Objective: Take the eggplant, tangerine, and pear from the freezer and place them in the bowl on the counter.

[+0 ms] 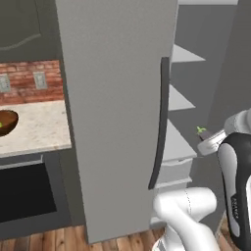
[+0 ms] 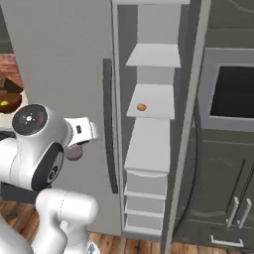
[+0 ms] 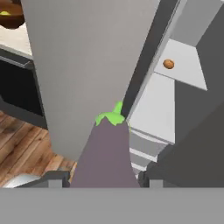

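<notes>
My gripper is shut on the eggplant, a dark purple body whose green stem cap points away from the hand. In the left base view the eggplant and gripper hang in front of the freezer's lower shelves. The freezer door stands open, the closed left door's dark handle beside the hand. The tangerine lies on a middle shelf. On the counter to the left sits the brown bowl, and the yellow-green pear lies inside it.
The closed left door stands between the arm and the counter. A black appliance front sits under the counter. A wall oven and dark cabinets are to the right of the freezer. The floor is wooden.
</notes>
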